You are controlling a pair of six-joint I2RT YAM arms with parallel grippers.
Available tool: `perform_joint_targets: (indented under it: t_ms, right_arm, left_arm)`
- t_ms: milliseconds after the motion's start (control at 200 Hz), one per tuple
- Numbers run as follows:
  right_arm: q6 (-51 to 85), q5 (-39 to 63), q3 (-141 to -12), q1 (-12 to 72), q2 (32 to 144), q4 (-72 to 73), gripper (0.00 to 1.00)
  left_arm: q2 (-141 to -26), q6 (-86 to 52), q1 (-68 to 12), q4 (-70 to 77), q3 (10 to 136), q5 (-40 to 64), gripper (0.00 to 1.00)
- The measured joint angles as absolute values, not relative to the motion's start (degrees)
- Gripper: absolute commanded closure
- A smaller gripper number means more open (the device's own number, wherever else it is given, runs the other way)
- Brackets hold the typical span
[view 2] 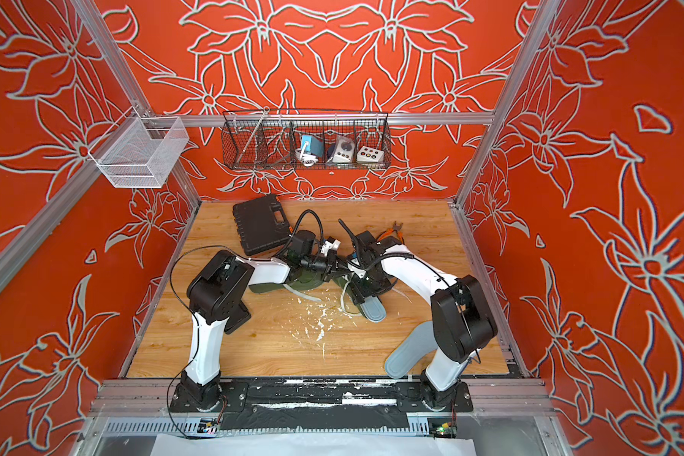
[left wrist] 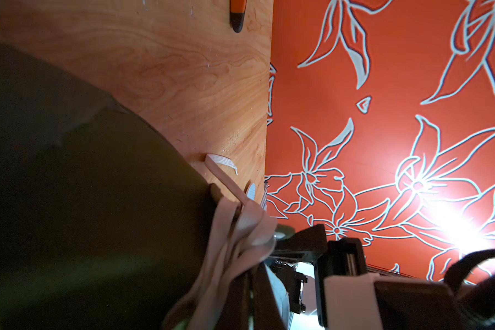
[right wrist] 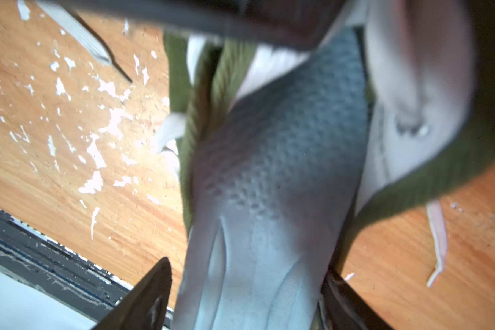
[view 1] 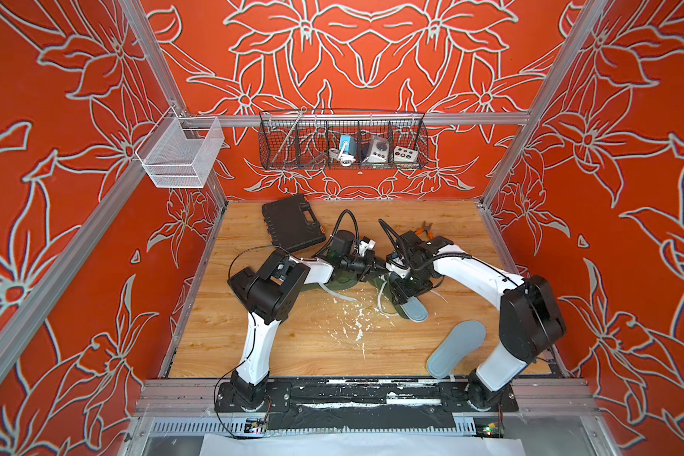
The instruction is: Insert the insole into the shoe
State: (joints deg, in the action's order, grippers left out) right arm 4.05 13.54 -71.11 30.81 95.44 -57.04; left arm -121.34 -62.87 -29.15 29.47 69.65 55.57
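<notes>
Insole (view 1: 416,311) partway in shoe (right wrist: 452,170), long axis toward table (view 1: 293,347) front edge.

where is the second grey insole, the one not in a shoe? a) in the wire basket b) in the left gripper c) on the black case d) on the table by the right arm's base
d, the loose insole lies flat on the wooden table beside the right arm.

**Shoe and insoles on a tabletop**

A shoe (view 1: 399,312) lies at the middle of the tabletop (view 1: 293,347). An insole (view 1: 416,310) is partly in it and sticks out toward the front edge. A second insole (view 1: 457,347) lies near the front right corner. A tool case (view 1: 293,221) sits at the back edge, left of centre. Pliers (view 1: 426,228) lie behind the shoe.
</notes>
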Motion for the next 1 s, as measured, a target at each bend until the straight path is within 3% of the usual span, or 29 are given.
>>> perform_joint_targets:
  t_ms: [235, 515, 651, 881, 996]
  right_arm:
    - [5.23, 11.35, -69.47, 31.68, 93.03, -59.20, 0.13]
    - [6.00, 7.92, -67.57, 32.99, 90.15, -61.36, 0.12]
    - [6.31, 7.46, -66.89, 33.04, 90.13, -61.93, 0.17]
    - [6.24, 8.01, -66.87, 33.04, 90.17, -61.69, 0.38]
    - [5.74, 8.25, -66.89, 33.06, 90.21, -61.41, 0.43]
  left_arm:
    - [-121.32, -62.76, -29.15, 29.12, 69.80, 55.53, 1.00]
    - [-121.30, -62.06, -29.15, 28.12, 70.35, 55.44, 1.00]
    - [-121.30, -61.76, -29.15, 27.90, 70.41, 55.44, 1.00]
    - [-121.25, -61.58, -29.15, 27.68, 70.41, 55.40, 1.00]
    - [-121.25, -61.56, -29.15, 27.66, 70.41, 55.40, 1.00]
